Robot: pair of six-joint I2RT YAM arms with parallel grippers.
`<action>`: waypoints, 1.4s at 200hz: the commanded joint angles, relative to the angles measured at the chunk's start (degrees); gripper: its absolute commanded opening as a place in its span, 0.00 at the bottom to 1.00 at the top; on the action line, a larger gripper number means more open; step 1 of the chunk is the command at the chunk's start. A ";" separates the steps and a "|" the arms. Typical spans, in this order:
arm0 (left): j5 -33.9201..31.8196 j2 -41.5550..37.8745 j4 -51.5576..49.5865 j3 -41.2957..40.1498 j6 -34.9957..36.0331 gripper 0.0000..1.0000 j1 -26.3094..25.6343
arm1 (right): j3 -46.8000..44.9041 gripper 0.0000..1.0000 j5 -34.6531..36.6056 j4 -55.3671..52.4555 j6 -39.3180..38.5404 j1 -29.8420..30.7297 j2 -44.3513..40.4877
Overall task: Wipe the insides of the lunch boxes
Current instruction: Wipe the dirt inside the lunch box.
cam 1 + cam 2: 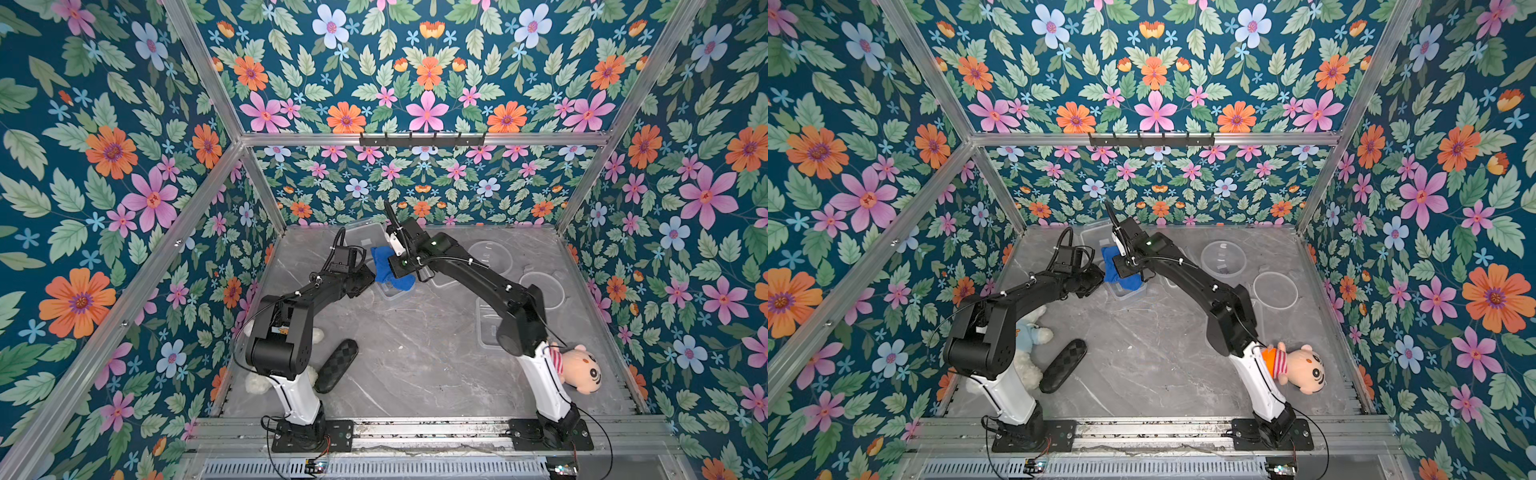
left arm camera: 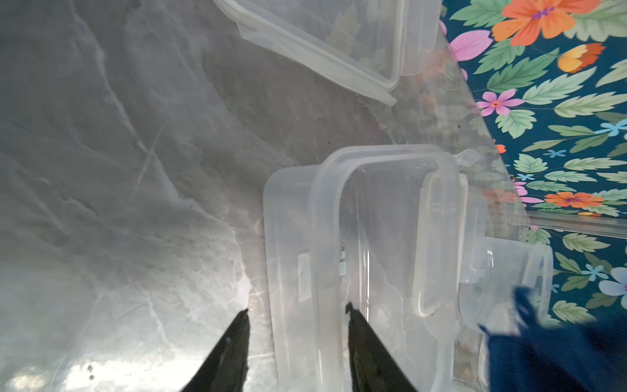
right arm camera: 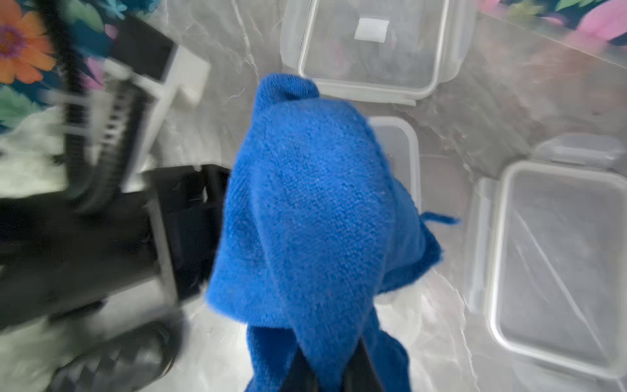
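Note:
The small rectangular lunch box point(image 1: 390, 293) point(image 2: 383, 217) stands at mid-table. My left gripper point(image 2: 297, 309) point(image 1: 369, 283) is open astride its near wall, one finger inside and one outside, with a small gap on the outer side. My right gripper point(image 3: 327, 359) point(image 1: 395, 266) is shut on a blue cloth point(image 3: 312, 203) point(image 1: 384, 259), which hangs over that box and hides most of it. Behind stands the large square lunch box point(image 1: 365, 232) point(image 3: 369, 90) point(image 2: 325, 57). In both top views the round lunch box point(image 1: 490, 257) point(image 1: 1223, 259) sits at the back right.
A round clear lid point(image 1: 542, 291) lies right of the round box. Flat clear lids point(image 1: 488, 328) point(image 3: 556, 258) lie under my right arm. A black checked case point(image 1: 336, 365), a white plush point(image 1: 1030, 336) and a peach doll point(image 1: 579, 368) lie by the arm bases.

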 commanded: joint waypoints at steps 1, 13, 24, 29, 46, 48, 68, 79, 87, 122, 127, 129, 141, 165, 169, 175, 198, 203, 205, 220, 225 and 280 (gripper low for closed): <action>0.81 1.46 1.45 0.81 0.50 0.40 -0.26 | 9.88 0.00 -3.79 -8.38 -0.57 -1.65 7.02; 1.24 2.10 1.40 1.27 0.53 0.34 -0.41 | 13.69 0.00 -5.46 -9.15 0.58 -2.74 10.06; 1.65 2.34 1.40 1.66 0.52 0.30 -0.67 | 14.33 0.00 -6.86 -8.73 1.47 -3.62 11.51; 1.82 2.31 1.31 1.79 0.51 0.28 -0.85 | 13.98 0.00 -7.38 -8.41 1.81 -3.90 11.75; 1.72 1.71 0.70 2.08 0.62 0.23 -1.86 | 10.41 0.00 -7.77 -6.82 2.52 -4.69 11.40; 1.66 1.61 0.65 2.06 0.62 0.23 -2.10 | 9.79 0.00 -7.76 -6.57 2.59 -4.74 11.26; 0.72 0.52 -0.57 2.39 0.76 0.18 -3.95 | 3.06 0.00 -5.71 -4.81 2.94 -4.77 8.77; 0.31 0.11 -1.48 2.84 0.90 0.14 -5.24 | -0.97 0.00 -4.76 -3.95 2.96 -4.84 7.01; 0.12 -0.03 -1.89 2.96 0.90 0.13 -6.13 | -4.68 0.00 -4.60 -2.63 3.14 -4.76 5.32; -1.44 -0.84 -3.35 2.26 0.12 0.07 -10.87 | -19.89 0.00 -2.41 3.07 5.01 -4.48 -2.37; -1.85 -1.12 -3.35 1.84 -0.18 0.07 -11.66 | -21.31 0.00 -1.85 3.64 5.26 -4.35 -3.10; -1.98 -1.19 -3.35 1.68 -0.24 0.07 -11.95 | -21.72 0.00 -1.53 3.80 5.36 -4.35 -3.31; -2.69 -1.77 -3.35 0.85 -0.93 0.07 -13.72 | -23.23 0.00 0.16 4.44 5.51 -4.19 -3.75; -4.00 -2.62 -3.53 -0.45 -2.14 0.07 -16.74 | -22.70 0.00 0.49 4.49 4.90 -3.21 -2.15; -4.21 -2.82 -3.53 -0.65 -2.32 0.07 -17.19 | -22.68 0.00 0.11 4.79 4.82 -2.91 -1.85; -4.61 -3.06 -3.68 -0.82 -2.44 0.07 -17.80 | -22.80 0.00 -1.42 5.15 4.68 -2.51 -1.63; -6.10 -3.62 -4.64 -1.19 -2.90 0.07 -19.37 | -26.05 0.00 -7.72 8.52 5.97 -1.17 -3.04; -6.41 -3.68 -4.80 -1.29 -2.92 0.07 -19.48 | -27.58 0.00 -8.89 9.34 6.35 -0.91 -3.92; -6.55 -3.72 -4.84 -1.39 -2.97 0.07 -19.49 | -28.19 0.00 -9.23 9.64 6.56 -0.76 -4.40; -7.78 -3.60 -5.11 -1.51 -3.09 0.07 -19.46 | -33.84 0.00 -9.34 10.96 6.99 0.29 -8.14; -8.21 -3.60 -5.20 -1.37 -3.14 0.07 -19.46 | -35.73 0.00 -8.86 11.03 7.03 0.60 -9.33; -11.14 -1.97 -6.78 0.64 -3.51 0.07 -19.49 | -49.30 0.00 5.31 2.31 8.18 -0.47 -19.06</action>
